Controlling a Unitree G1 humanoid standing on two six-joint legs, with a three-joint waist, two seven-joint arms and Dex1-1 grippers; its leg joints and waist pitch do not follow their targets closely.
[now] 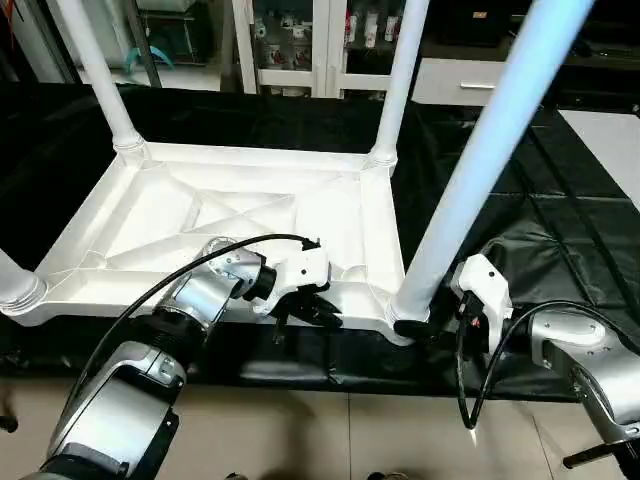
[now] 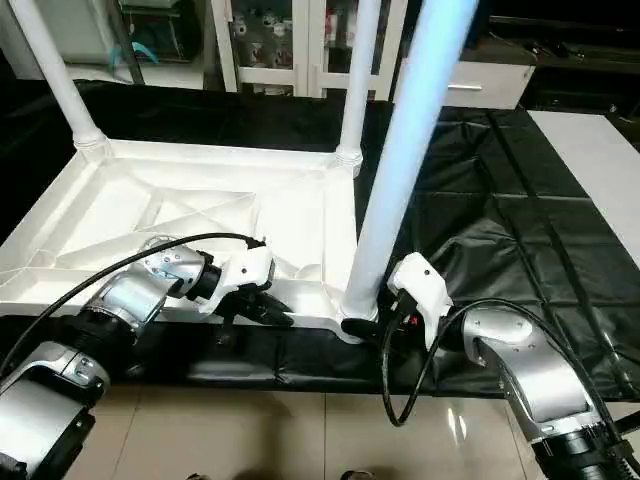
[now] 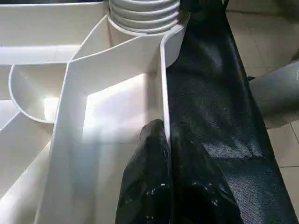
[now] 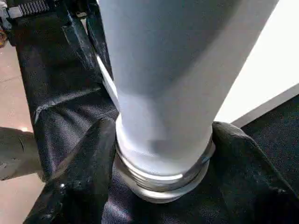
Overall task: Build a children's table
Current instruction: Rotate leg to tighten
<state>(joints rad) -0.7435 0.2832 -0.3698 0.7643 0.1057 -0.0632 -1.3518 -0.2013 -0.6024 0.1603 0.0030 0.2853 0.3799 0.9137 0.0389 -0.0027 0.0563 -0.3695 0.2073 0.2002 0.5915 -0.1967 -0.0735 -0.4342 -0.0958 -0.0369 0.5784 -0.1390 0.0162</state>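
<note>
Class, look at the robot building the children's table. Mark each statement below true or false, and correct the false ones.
1. The table top lies upside down, ribbed underside up. True.
2. The left gripper pinches the top's near rim. True.
3. The right gripper has its fingers on either side of the base of the near right leg. True.
4. The table top rests on a bare wooden floor. False: it lies on a black cover.
5. No leg stands in the far sockets. False: two legs stand there.
</note>
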